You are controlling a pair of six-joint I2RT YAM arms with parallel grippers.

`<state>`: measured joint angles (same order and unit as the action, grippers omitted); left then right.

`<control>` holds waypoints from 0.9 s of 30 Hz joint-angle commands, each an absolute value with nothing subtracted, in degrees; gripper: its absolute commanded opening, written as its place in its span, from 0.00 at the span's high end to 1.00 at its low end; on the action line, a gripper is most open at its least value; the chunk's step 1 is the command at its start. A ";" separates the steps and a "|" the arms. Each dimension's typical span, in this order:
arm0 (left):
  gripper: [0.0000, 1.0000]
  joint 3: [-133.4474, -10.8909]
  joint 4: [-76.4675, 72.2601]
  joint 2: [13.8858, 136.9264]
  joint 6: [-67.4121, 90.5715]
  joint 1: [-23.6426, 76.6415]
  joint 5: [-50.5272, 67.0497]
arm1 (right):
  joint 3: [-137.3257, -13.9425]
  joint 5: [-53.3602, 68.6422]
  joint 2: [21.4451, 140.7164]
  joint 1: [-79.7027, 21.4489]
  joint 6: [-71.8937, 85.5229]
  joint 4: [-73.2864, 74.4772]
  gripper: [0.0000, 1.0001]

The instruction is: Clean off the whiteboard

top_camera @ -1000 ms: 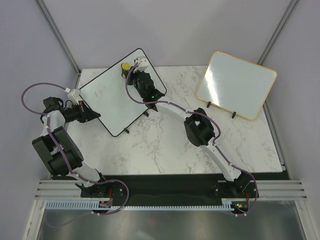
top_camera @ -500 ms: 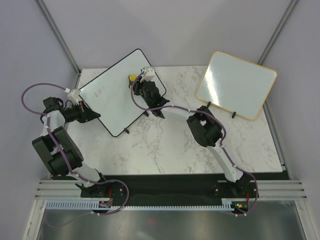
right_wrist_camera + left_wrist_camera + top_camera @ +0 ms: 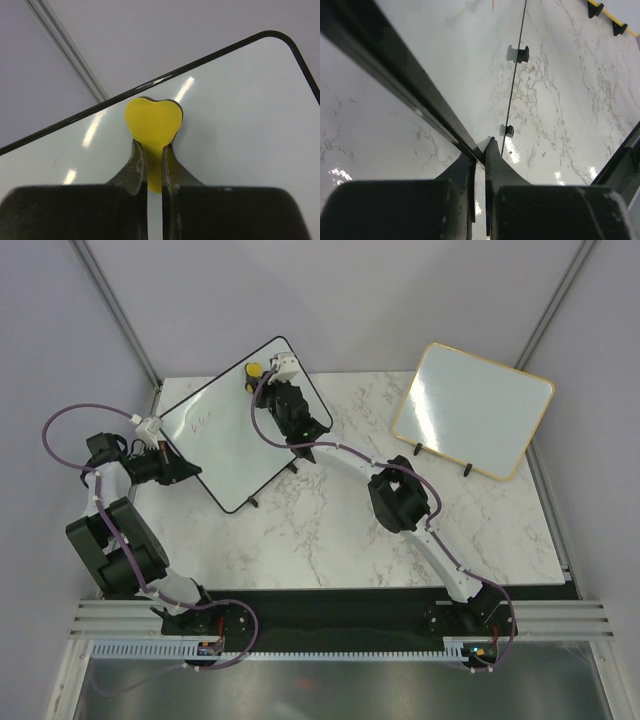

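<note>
The black-framed whiteboard (image 3: 235, 445) stands tilted at the back left of the table, with red scribbles (image 3: 203, 422) on its left part. My left gripper (image 3: 190, 472) is shut on the board's lower left frame edge; the left wrist view shows the jaws (image 3: 480, 150) pinching the black frame (image 3: 395, 65). My right gripper (image 3: 262, 381) is shut on a yellow heart-shaped eraser (image 3: 254, 371) and presses it on the board near its top edge. The right wrist view shows the eraser (image 3: 152, 122) between the fingers (image 3: 153, 146) on the white surface (image 3: 240, 125).
A gold-framed white board (image 3: 472, 410) stands at the back right on black feet. The marble table (image 3: 330, 530) lies between the boards. Grey walls and a metal post (image 3: 115, 310) stand close behind the whiteboard. The whiteboard's feet (image 3: 520, 53) rest on the table.
My right gripper swept the eraser down to the right across the board, then back up to the left near the top edge. The left gripper kept its hold.
</note>
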<state>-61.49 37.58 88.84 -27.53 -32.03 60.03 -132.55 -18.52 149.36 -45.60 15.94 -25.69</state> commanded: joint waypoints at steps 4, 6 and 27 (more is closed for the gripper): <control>0.98 -61.96 27.86 86.48 -41.04 -32.17 49.75 | -126.68 -21.44 149.51 -45.53 13.80 -24.34 1.00; 0.98 -61.96 27.86 86.57 -41.13 -32.08 49.66 | -124.03 -21.97 147.76 -45.53 13.80 -25.48 1.00; 0.98 -61.35 27.86 86.22 -41.66 -32.17 49.22 | -131.23 -25.66 150.91 -43.95 15.11 -21.09 1.00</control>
